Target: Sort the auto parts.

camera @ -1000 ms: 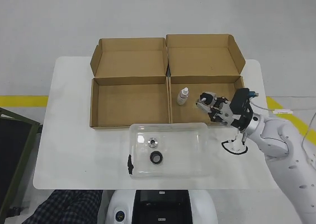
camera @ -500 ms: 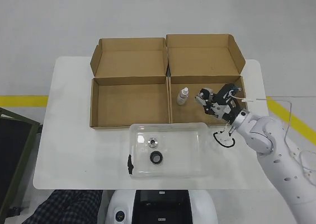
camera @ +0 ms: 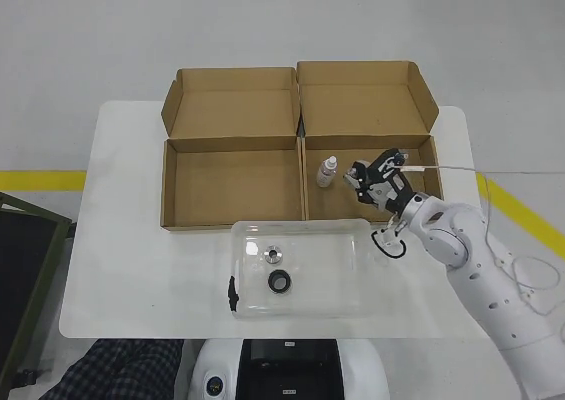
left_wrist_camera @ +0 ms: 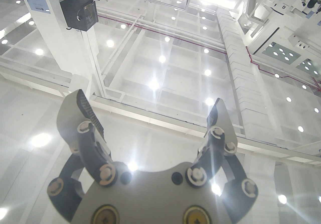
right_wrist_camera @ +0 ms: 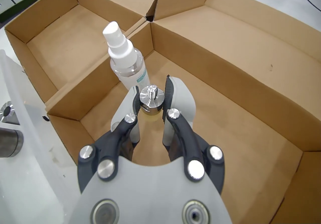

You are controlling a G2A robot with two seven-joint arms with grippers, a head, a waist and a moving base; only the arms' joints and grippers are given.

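My right gripper (right_wrist_camera: 150,99) (camera: 360,180) is shut on a small silver metal fitting (right_wrist_camera: 151,99) and hangs over the right cardboard box (camera: 412,210), beside a clear spray bottle (right_wrist_camera: 128,61) (camera: 328,171) standing inside that box. The left cardboard box (camera: 187,215) lies next to it. A clear plastic tray (camera: 357,300) in front of the boxes holds a silver round part (camera: 272,253), a black ring (camera: 280,283) and a small black piece (camera: 233,293). My left gripper (left_wrist_camera: 150,109) is open, pointing up at a ceiling with nothing between its fingers.
Both boxes have their lids folded back toward the far table edge. The white table (camera: 132,250) has bare room left of the tray. A yellow floor line runs beside the table. A silver part (right_wrist_camera: 7,110) and a dark cylinder (right_wrist_camera: 10,142) show through the tray wall.
My right gripper has moved left over the right box with the fitting, closer to the spray bottle. The tray's parts have not moved.
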